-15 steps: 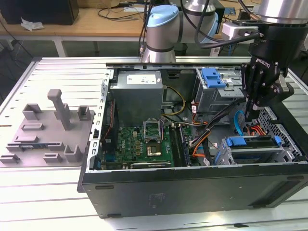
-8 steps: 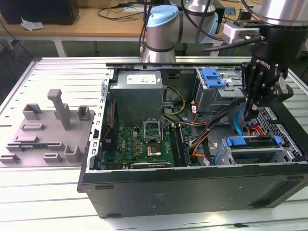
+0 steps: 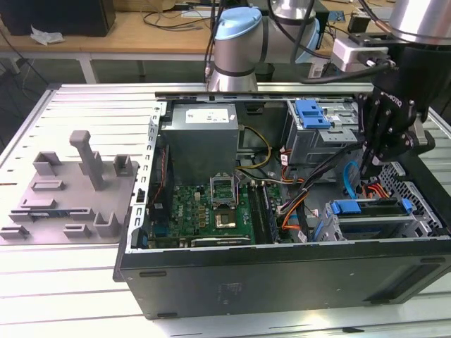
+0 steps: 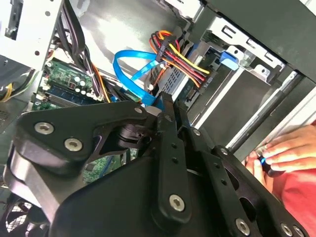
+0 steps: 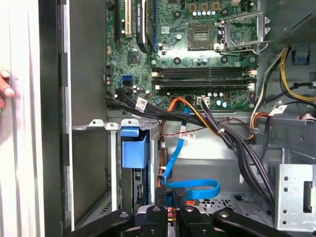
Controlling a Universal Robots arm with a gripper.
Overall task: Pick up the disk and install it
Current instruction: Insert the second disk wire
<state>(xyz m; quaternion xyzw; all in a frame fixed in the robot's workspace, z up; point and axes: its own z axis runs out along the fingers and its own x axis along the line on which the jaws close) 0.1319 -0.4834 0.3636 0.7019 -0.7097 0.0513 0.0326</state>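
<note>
The open computer case (image 3: 282, 271) is laid on its side on the slatted metal counter (image 3: 70, 282), so that its inside can be reached from above. In the near corner on the exterior view's right, the disk (image 3: 370, 218) is seen lying in its drive bay, with its blue bracket on top. It appears to be seated already between the metal rails of the bay, although it cannot be judged whether it is fully locked.

Just above and behind the disk, the claw (image 3: 368, 167) is held pointing down into the case, close to the blue data cable (image 3: 347, 179) and the bundle of red, orange and yellow wires (image 4: 180, 52). The claw is clenched nearly shut; no thing is seen grasped in it. In both wrist views a person's hand (image 4: 281, 148) is seen beside the case; a small black device is held in it.

Farther in, the green motherboard (image 3: 211, 208) with its 1 empty processor socket (image 5: 239, 29) is exposed. On the counter to the exterior view's left, well apart from the case, a grey fixture (image 3: 67, 190) with upright posts is placed. At the far side the grey power-supply box (image 3: 201, 137) is mounted, and beside it a metal cage with a blue latch (image 3: 313, 113).
</note>
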